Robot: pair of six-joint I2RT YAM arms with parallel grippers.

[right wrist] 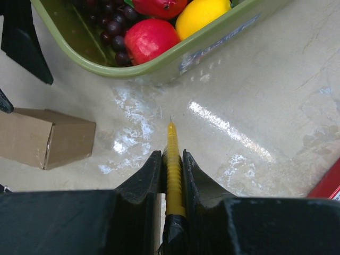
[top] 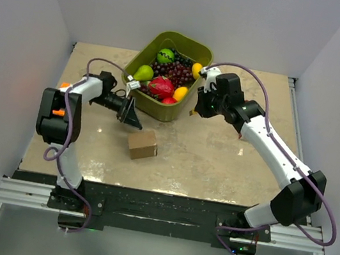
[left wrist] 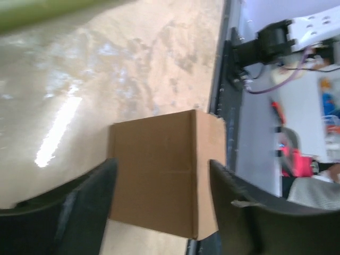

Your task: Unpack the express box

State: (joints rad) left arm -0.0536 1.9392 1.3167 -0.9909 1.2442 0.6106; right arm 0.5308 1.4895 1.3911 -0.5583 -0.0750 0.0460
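Right gripper (right wrist: 171, 159): fingers pressed onto a slim yellow tool (right wrist: 173, 178) with a fine needle-like tip. The tip points down toward the beige tabletop (top: 216, 164), just in front of the green tub's (right wrist: 212, 45) near wall. The tip is well clear of the surface.

Left gripper (top: 133, 120): jaws spread wide, nothing between them. It hangs low, between the tub and the express box (top: 143, 144), just beside the box but apart from it. In the left wrist view the two dark fingers (left wrist: 79, 212) frame the box on either side.

Express box: small, plain brown cardboard, closed. It sits flat on the table, in front of the tub's left corner and nearer the left arm. It also shows at the left edge of the right wrist view.

Tub holds dark grapes (top: 178, 72), a green pear (top: 144, 72), a lemon (right wrist: 202, 13) and a red fruit (right wrist: 151, 40).
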